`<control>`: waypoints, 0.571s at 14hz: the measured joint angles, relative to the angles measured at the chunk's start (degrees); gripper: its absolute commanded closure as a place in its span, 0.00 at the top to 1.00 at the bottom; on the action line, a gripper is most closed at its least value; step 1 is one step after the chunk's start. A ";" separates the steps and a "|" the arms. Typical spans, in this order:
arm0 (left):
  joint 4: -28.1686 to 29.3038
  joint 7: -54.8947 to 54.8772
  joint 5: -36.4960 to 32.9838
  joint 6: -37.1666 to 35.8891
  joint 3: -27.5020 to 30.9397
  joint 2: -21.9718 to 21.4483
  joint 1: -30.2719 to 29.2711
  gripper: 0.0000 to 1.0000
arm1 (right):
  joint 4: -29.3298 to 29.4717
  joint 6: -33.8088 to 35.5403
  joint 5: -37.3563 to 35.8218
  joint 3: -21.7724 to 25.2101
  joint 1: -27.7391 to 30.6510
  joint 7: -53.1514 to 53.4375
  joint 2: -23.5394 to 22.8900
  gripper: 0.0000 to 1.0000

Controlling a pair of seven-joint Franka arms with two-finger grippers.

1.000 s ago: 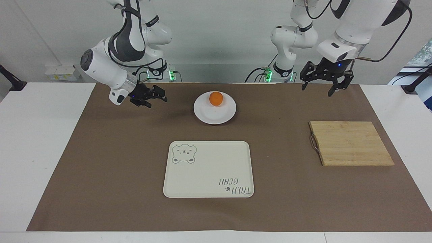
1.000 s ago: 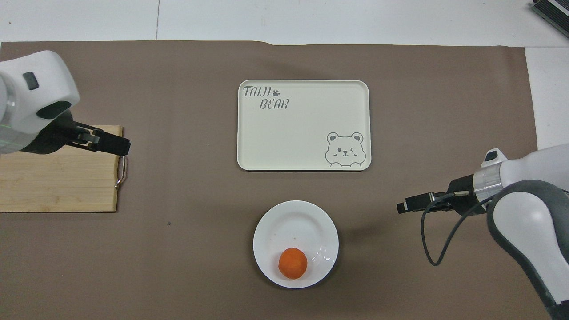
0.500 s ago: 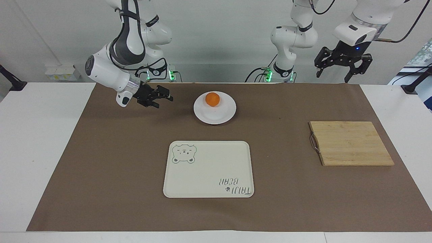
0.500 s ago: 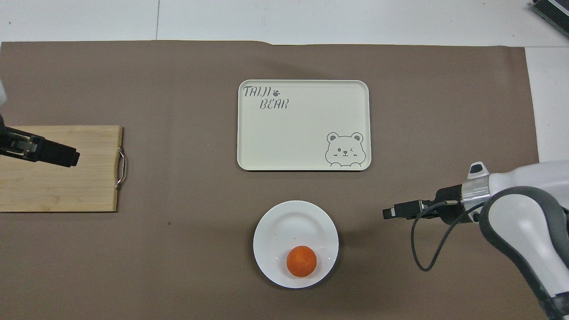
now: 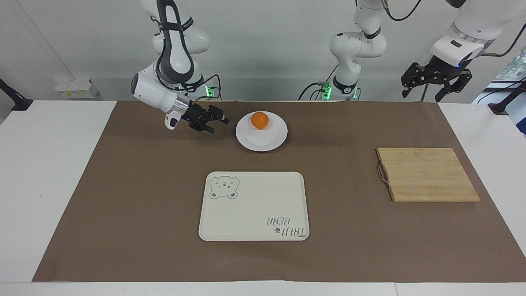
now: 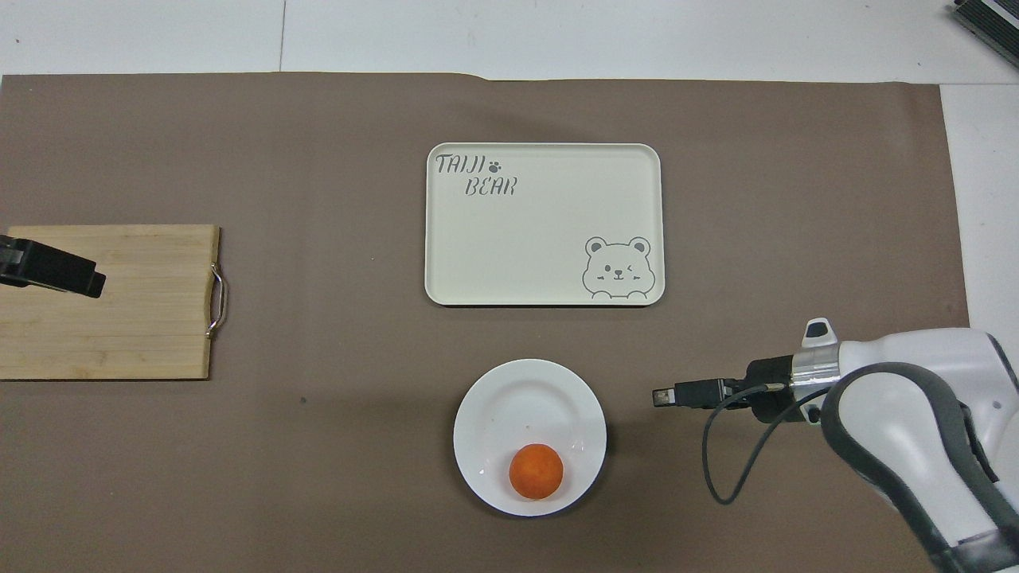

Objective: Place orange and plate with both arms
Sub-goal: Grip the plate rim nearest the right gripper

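Upper centre of the facing view, the orange sits on the white plate. I judge the plate stiff, glossy and slippery, best pinched at its rim. Right pincer hovers beside it, parted, empty. Left pincer, upper right, hangs open, waiting.

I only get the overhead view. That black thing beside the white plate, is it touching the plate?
Observer: No. In the facing view the right gripper hangs low over the mat beside the plate, with a gap between them.
Operator: And the black thing over the wooden board?
Observer: That is the left gripper. It is raised high above the cutting board and touches nothing.
Operator: Is it open?
Observer: Yes, its fingers are spread wide, with nothing between them.
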State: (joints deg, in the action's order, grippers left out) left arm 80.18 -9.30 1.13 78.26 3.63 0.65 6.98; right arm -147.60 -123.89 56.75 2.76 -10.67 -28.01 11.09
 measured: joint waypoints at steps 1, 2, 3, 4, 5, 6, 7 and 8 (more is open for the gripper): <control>0.00 0.00 0.00 -0.03 -0.02 -0.11 0.00 1.00 | -0.75 -0.61 0.67 -0.01 -0.59 -0.37 0.00 1.00; 0.00 0.00 0.00 -0.05 -0.02 -0.14 0.00 1.00 | -1.38 -1.06 1.67 -0.01 -1.14 -0.73 0.00 1.00; 0.00 0.00 0.00 -0.06 -0.02 -0.13 0.00 1.00 | -1.99 -1.63 3.14 -0.01 -1.75 -1.38 0.00 1.00; 0.00 0.00 0.00 -0.07 -0.02 -0.13 0.00 1.00 | -2.82 -2.77 5.19 -0.02 -2.57 -2.39 -0.03 1.00; 0.00 0.00 0.00 -0.08 -0.02 -0.13 0.00 1.00 | -3.70 -3.78 7.55 -0.04 -3.48 -3.89 -0.16 1.00; 0.00 0.00 0.00 -0.08 -0.02 -0.13 0.00 1.00 | -4.67 -4.94 10.43 -0.05 -4.49 -6.07 -0.49 1.00; 0.00 0.00 0.00 -0.09 -0.02 -0.13 0.00 1.00 | -5.57 -6.14 13.45 -0.07 -5.47 -8.57 -1.01 1.00; 0.00 0.00 0.00 -0.10 -0.02 -0.13 0.00 1.00 | -6.26 -7.12 16.05 -0.08 -6.38 -10.77 -1.69 1.00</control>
State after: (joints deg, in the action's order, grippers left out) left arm 80.18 -9.30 1.13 78.17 3.61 0.51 6.98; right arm -153.87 -131.01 72.80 2.68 -17.05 -38.79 9.39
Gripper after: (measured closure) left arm 0.000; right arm 0.000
